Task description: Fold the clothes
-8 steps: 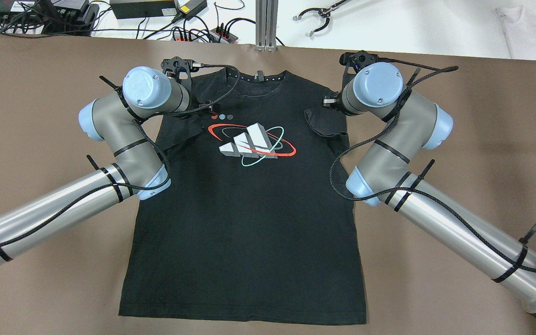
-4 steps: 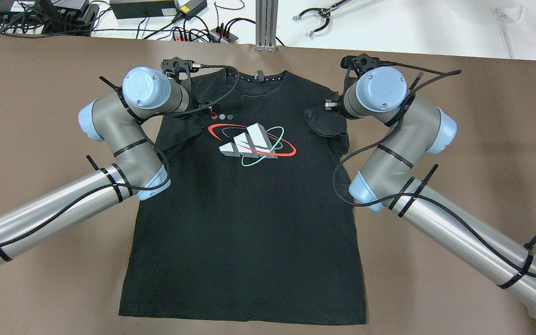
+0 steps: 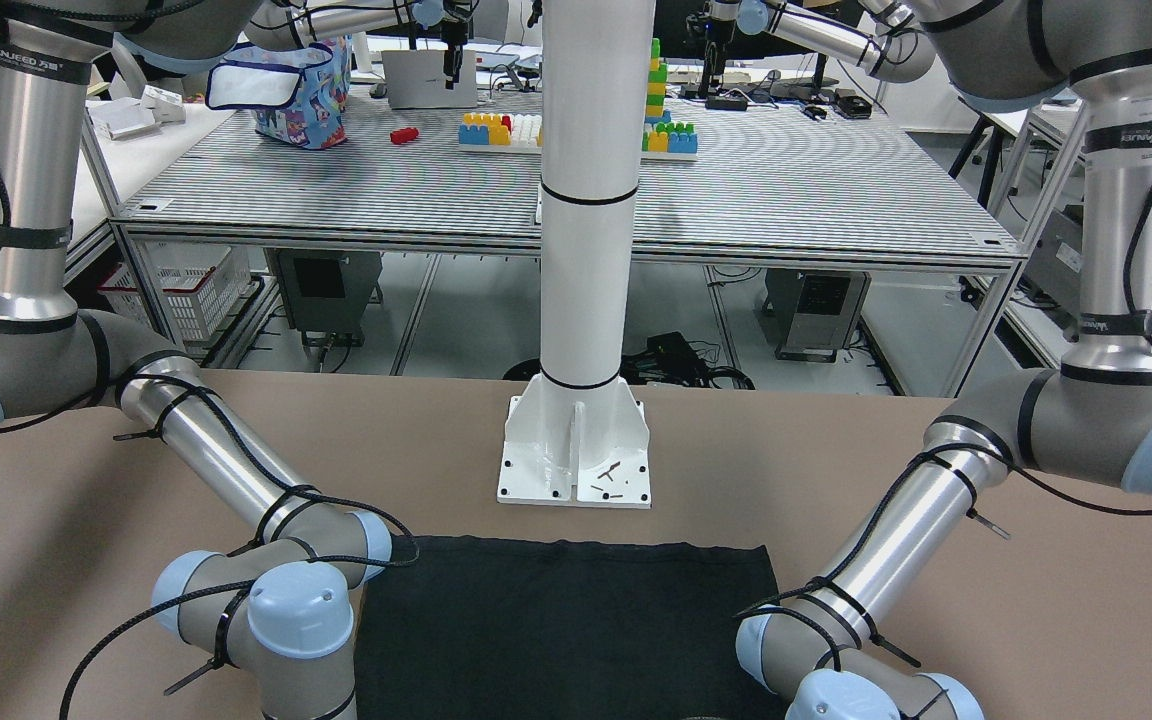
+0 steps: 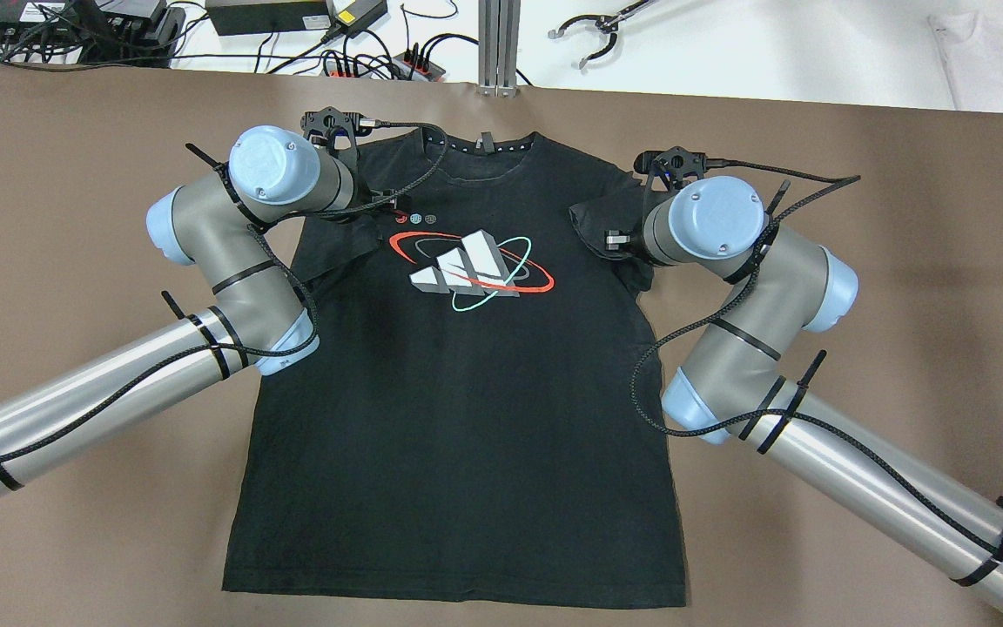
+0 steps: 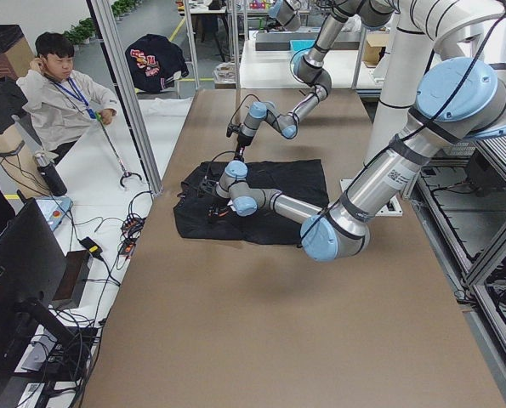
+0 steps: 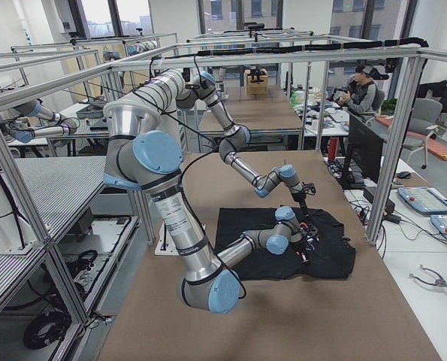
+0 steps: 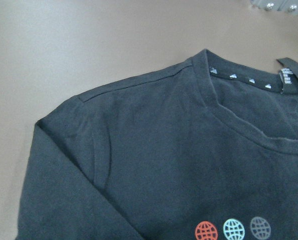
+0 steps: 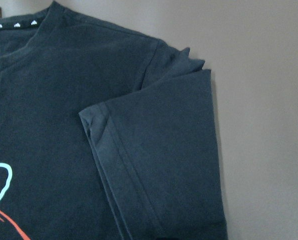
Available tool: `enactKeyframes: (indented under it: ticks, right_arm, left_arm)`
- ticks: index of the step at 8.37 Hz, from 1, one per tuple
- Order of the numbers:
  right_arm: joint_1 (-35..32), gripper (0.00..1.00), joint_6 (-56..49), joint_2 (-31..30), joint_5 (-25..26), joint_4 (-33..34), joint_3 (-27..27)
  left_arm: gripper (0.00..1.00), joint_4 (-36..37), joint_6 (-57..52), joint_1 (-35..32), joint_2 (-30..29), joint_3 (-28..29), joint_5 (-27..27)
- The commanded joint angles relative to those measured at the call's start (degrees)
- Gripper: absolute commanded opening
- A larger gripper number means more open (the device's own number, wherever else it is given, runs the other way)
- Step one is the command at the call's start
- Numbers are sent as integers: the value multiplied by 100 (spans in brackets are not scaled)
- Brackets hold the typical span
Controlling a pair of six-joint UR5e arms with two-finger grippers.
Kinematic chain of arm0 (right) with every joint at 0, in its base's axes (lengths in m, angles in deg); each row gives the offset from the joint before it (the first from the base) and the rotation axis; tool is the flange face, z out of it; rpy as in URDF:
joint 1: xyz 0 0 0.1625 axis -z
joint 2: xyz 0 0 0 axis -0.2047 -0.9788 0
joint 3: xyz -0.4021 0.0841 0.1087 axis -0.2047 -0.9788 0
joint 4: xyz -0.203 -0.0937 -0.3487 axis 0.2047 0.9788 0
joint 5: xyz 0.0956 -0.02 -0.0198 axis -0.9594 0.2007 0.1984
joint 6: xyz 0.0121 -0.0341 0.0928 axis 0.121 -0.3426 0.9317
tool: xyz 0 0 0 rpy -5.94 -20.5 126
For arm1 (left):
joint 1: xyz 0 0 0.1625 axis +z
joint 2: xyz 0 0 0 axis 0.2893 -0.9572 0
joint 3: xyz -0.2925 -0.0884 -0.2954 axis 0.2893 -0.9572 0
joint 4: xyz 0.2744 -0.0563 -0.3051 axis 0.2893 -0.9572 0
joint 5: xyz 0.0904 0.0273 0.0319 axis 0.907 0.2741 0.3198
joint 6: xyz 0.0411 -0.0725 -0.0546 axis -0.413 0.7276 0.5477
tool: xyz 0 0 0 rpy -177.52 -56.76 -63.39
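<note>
Mostly flat, the black T-shirt [image 4: 458, 409] shows both sleeves folded inward.

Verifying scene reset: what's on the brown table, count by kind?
T-shirt: 1
Arms: 2, left arm and right arm
Pillar base: 1
Total: 4

Table: brown, matte top [image 4: 75, 218] that carries all that lies under my arms.
Landmark: white pillar base [image 3: 576, 455], a bolted plate standing on the table at my edge, in the middle.
Clothes: one black T-shirt [image 4: 467, 418], spread flat, print up. Its hem is just beside the pillar base, not touching it, and its collar is at the end away from the base.
Right sleeve [image 8: 159, 165]: folded inward onto the chest, hemmed cuff showing.
</note>
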Motion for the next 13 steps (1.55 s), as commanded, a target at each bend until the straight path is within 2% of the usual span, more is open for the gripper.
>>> enactKeyframes:
  ticks: [1, 4, 5, 6, 7, 8, 10, 13]
  right_arm:
    - [241, 0, 77, -185, 0, -68, 65]
    - [311, 0, 165, -177, 27, -69, 117]
    - [311, 0, 156, -177, 0, 45, 353]
    - [190, 11, 156, -169, -9, 202, 660]
    - [136, 92, 147, -108, -35, 517, 872]
    - [136, 94, 156, -98, -44, 834, 1274]
    - [214, 94, 164, -203, -44, 1800, 2179]
    - [810, 95, 894, -958, 8, 1777, 3085]
  left_arm:
    - [100, 0, -9, -2, 0, 0, -1]
    - [100, 0, 0, -2, 0, 0, -1]
    - [100, 0, 0, -2, -9, 0, -18]
    - [100, 0, 9, -54, -9, -52, -79]
    - [100, -17, 9, -90, -17, -70, -262]
    - [100, 8, 35, -107, 17, -297, -343]
    - [100, 26, 158, -99, 621, -1077, -291]
    - [100, 35, 859, 146, 2288, -3104, -264]
